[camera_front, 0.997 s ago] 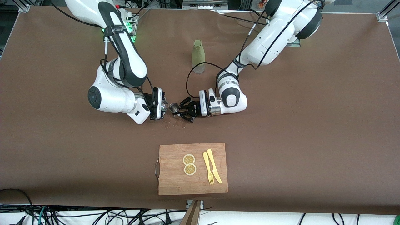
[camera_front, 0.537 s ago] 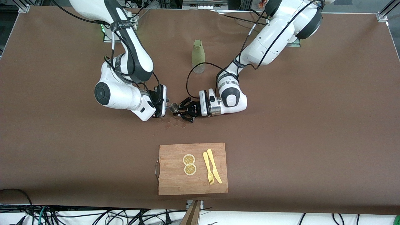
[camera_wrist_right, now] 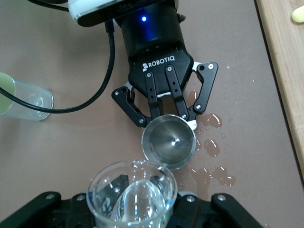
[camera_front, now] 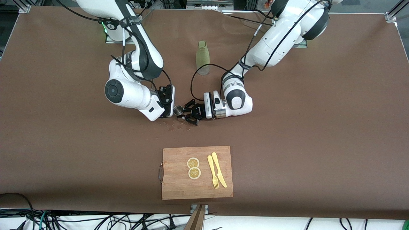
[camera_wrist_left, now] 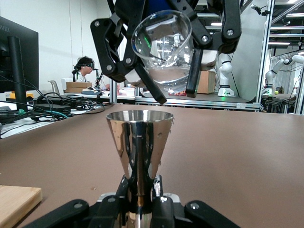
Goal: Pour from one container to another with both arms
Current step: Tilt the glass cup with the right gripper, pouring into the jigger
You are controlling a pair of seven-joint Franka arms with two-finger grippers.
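Note:
A steel cone-shaped jigger [camera_front: 178, 110] stands upright at the table's middle. My left gripper [camera_front: 186, 114] lies low and is shut on its narrow waist [camera_wrist_left: 139, 199]. A clear glass [camera_wrist_left: 164, 50] with a little water hangs tilted just above the jigger's rim [camera_wrist_left: 139, 115], mouth toward it. My right gripper [camera_front: 168, 103] is shut on that glass [camera_wrist_right: 133, 194], and one finger [camera_wrist_right: 114, 185] shows through the glass wall. From the right wrist view the jigger's bowl [camera_wrist_right: 169, 141] looks empty, with the left gripper [camera_wrist_right: 166, 97] around it.
Water drops and a small puddle [camera_wrist_right: 209, 147] lie on the brown cloth beside the jigger. A green bottle [camera_front: 202, 57] stands farther from the front camera. A wooden board [camera_front: 172, 188] with lemon slices [camera_front: 193, 168], fork and knife [camera_front: 216, 174] lies nearer.
The right arm has swung its wrist toward the jigger and turned, bringing the glass over the rim and tipping it. The left arm and jigger have stayed still.

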